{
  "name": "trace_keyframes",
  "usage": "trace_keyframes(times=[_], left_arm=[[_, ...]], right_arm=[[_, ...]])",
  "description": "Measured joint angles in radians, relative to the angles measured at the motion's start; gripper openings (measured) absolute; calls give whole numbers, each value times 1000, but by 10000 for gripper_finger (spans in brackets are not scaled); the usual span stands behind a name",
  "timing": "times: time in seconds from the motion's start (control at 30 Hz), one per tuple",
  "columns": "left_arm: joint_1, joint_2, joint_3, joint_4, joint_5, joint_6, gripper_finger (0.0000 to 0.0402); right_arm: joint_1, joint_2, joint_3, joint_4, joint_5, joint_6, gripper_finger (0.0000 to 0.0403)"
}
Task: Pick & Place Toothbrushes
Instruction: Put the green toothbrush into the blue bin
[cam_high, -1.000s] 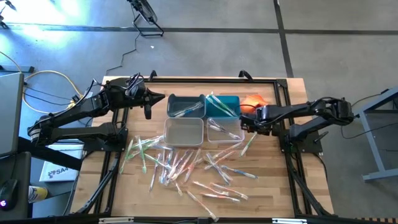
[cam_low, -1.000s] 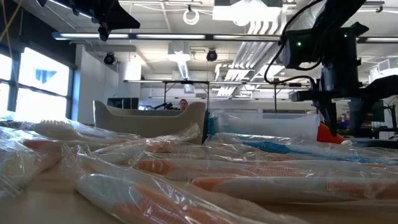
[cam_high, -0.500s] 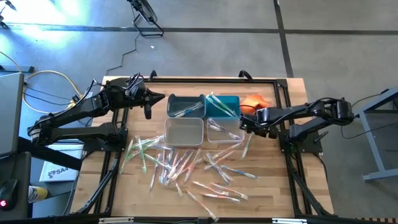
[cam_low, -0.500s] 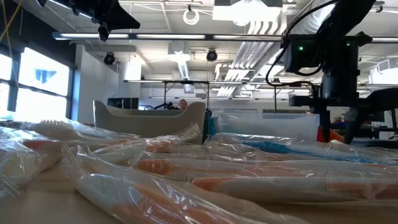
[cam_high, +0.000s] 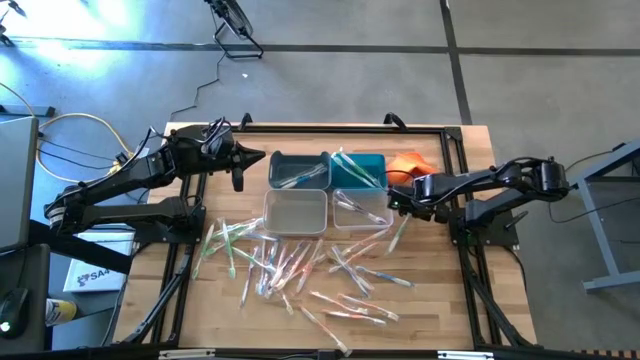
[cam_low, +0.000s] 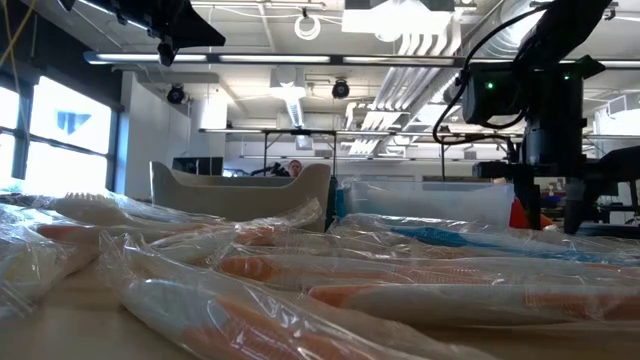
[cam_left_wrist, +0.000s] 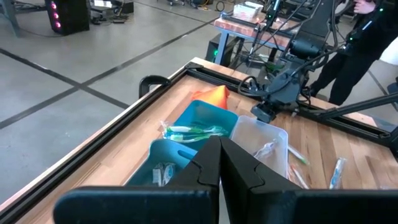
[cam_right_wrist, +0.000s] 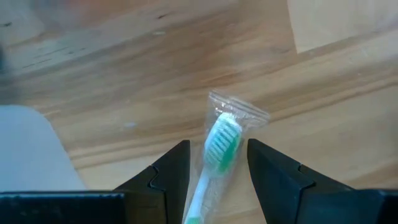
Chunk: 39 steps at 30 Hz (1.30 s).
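Many wrapped toothbrushes (cam_high: 300, 265) lie scattered on the near half of the table, and a few rest in the bins. One green toothbrush (cam_high: 400, 232) lies flat on the wood right of the clear bin. My right gripper (cam_high: 398, 207) hovers low over its head end, open. In the right wrist view its fingers (cam_right_wrist: 177, 163) stand on either side of the bristle head (cam_right_wrist: 221, 142) without touching it. My left gripper (cam_high: 240, 166) is shut and waits above the table, left of the bins; its closed tips (cam_left_wrist: 214, 163) show in the left wrist view.
Four bins sit in a block at the table's middle: a dark teal bin (cam_high: 298, 168), a blue bin (cam_high: 357, 170), and two clear bins (cam_high: 295, 210) (cam_high: 360, 208). An orange cloth (cam_high: 408, 162) lies behind my right gripper. A black frame (cam_high: 455, 150) rims the table.
My right gripper has sunk toward the table, coming down over the green toothbrush's head. The left arm and the toothbrushes have stayed put.
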<state>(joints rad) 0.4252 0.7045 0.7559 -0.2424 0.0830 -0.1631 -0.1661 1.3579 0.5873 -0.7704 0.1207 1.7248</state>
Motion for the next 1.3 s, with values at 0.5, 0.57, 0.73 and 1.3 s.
trace_keyframes(times=[0.5,0.57,0.73,1.3], left_arm=[[0,0,0,0,1,-3,0],[0,0,0,0,3,-4,0],[0,0,0,0,5,-4,0],[0,0,0,0,3,-4,0]], right_arm=[[0,0,1,-1,9,-1,42],[0,0,1,-1,11,-1,28],[0,0,2,-2,12,-9,13],[0,-12,0,-5,7,-122,9]])
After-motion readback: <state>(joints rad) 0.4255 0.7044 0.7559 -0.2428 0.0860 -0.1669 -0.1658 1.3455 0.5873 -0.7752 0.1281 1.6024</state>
